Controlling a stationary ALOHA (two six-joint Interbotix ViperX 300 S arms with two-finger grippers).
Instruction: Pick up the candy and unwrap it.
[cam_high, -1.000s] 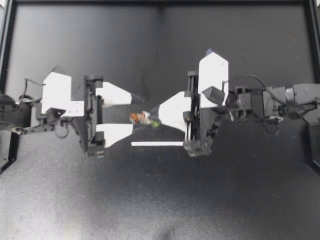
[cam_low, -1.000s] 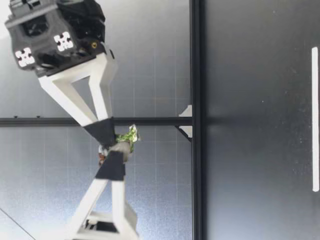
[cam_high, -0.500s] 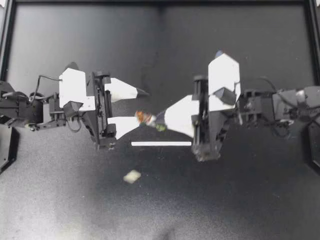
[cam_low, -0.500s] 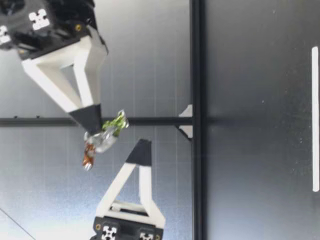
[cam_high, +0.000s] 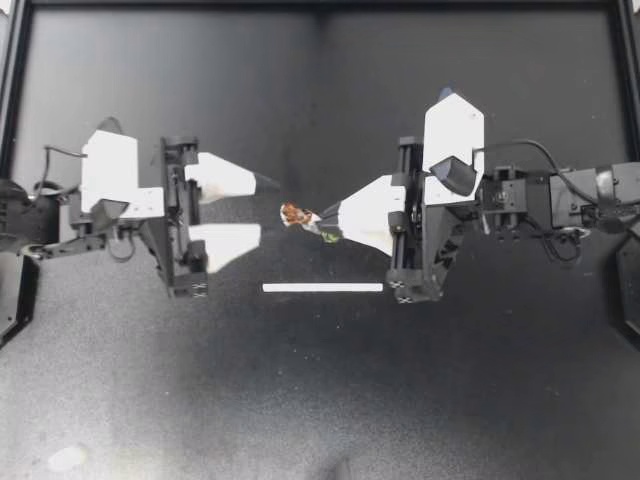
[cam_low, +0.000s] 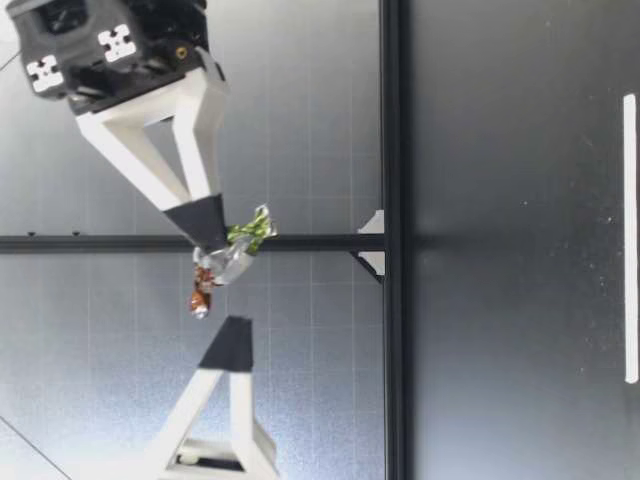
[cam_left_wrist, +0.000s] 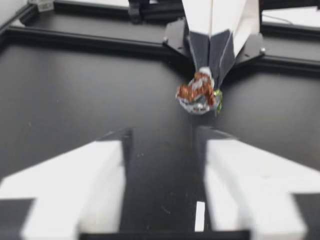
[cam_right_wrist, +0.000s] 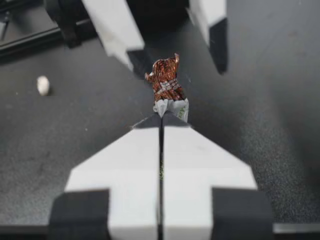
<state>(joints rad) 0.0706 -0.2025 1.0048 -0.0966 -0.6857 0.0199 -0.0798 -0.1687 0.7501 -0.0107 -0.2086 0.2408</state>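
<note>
My right gripper is shut on the candy and holds it in the air; its brown twisted end points toward my left arm. The right wrist view shows that brown end sticking out ahead of the closed fingertips. My left gripper stands open a short way off, with nothing between its fingers. In the left wrist view the candy hangs ahead of my left gripper, off toward one finger. From table height, the candy shows green, silver and brown parts just above my left gripper.
A white strip lies on the black table under the grippers. A small pale lump rests near the front left corner, also in the right wrist view as a pale lump. A black frame borders the table.
My left gripper has drawn back from the candy and its fingers have come closer together. A pale lump appeared on the table and now lies farther toward the front left.
</note>
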